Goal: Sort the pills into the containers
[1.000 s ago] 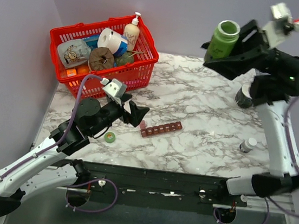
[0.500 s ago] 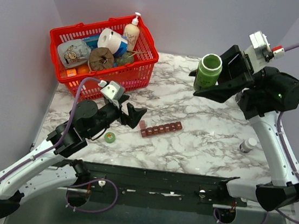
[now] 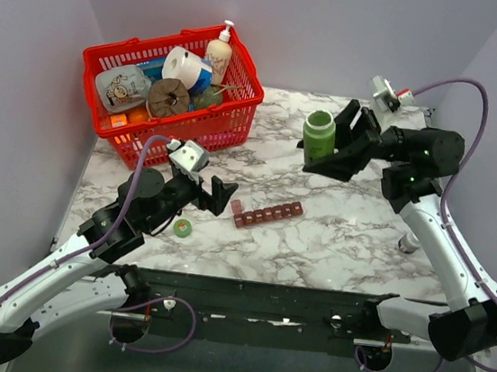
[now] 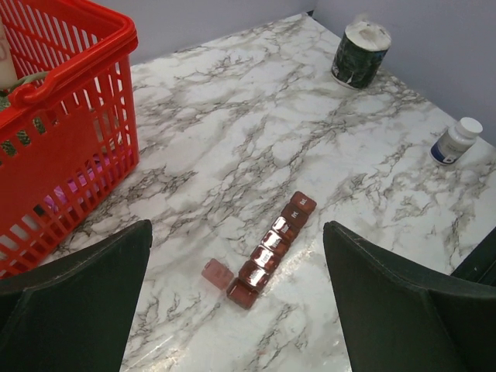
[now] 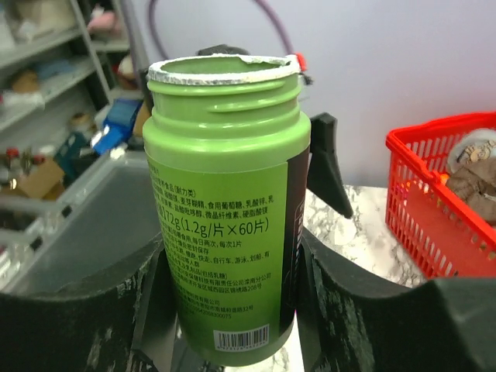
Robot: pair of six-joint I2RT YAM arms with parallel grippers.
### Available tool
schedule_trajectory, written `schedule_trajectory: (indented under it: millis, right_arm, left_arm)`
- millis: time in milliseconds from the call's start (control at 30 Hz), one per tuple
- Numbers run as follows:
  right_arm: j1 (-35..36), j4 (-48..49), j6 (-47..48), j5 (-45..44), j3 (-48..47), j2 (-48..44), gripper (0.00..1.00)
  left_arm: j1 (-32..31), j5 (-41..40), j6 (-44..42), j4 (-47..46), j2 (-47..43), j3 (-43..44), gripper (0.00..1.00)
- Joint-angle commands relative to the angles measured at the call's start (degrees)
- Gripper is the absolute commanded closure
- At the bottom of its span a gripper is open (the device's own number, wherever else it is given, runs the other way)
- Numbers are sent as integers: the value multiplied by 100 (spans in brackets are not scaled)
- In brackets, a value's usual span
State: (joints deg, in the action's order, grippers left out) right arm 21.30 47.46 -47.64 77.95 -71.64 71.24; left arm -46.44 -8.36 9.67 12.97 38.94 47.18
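While right jaws clamp the uncapped green bottle (image 3: 318,133) upright, bring it over the containers strip (image 3: 268,215) on the counter (image 3: 342,238), tip slowly; left jaws gape wide, empty, just left of it.

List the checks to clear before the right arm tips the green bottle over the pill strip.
1. green bottle held by right gripper: ok, fingers on both sides.
2. Cap off: ok, mouth open.
3. Bottle above the pill strip: not ok, it hangs farther back and to the right.
4. A compartment open: ok, the end lid looks flipped open; the others look shut.
5. left gripper clear of the strip: ok, open, not touching.
6. Bottle contents: cannot tell.
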Motion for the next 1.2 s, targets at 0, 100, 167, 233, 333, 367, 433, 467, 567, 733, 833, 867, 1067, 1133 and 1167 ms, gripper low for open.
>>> schedule_trajectory:
  millis: [0, 100, 167, 233, 333, 367, 433, 467, 567, 733, 833, 867, 1067, 1133, 1167]
  right_arm:
    - [-108, -3300, 2197, -2104, -549, -129, 99]
    - [-178, -5176, 3435, -3833, -1466, 135, 99]
    - [-196, -5770, 3839, -4670, -2166, 249, 99]
    - [-528, -5662, 3229, -4356, -2451, 337, 99]
    - [-1110, 544, -2141, -445, -1759, 976, 99]
    - [-858, 4834, -4050, -369, -1984, 1319, 99]
    - [-488, 4536, -3733, 218, -2094, 1122, 99]
    - [-182, 2943, -2717, 351, -1813, 868, 99]
    - [-109, -4655, 2503, -1161, -2412, 355, 99]
    - [41, -5441, 4210, -2066, -2163, 303, 99]
    - [76, -5422, 4698, -1863, -1513, 276, 99]
    - [67, -5858, 5172, -1802, -1302, 250, 99]
    - [304, -7354, 7846, -1949, -343, 223, 99]
    - [559, -7470, 8477, -2301, 61, 232, 99]
    - [629, -7462, 8638, -2389, 193, 232, 99]
  left_arm:
    - [47, -254, -255, 65, -35, -112, 1]
    - [56, -271, -246, 39, -105, -200, 1]
    - [56, -271, -229, 30, -141, -244, 1]
    - [64, -280, -220, 39, -141, -244, 1]
    - [56, -263, -281, 48, -132, -235, 1]
    - [73, -289, -299, 56, -132, -218, 1]
    - [73, -289, -369, 83, -132, -192, 1]
    - [82, -298, -378, 135, -132, -183, 1]
    - [91, -324, -422, 170, -185, -191, 1]
    - [108, -368, -510, 214, -211, -218, 1]
    - [117, -543, -641, 258, -237, -235, 1]
    - [117, -631, -703, 285, -238, -235, 1]
    - [213, -1894, -669, 627, -220, -148, 1]
    - [327, -2116, -511, 698, -150, -121, 1]
    - [519, -2274, -449, 776, -124, -121, 1]
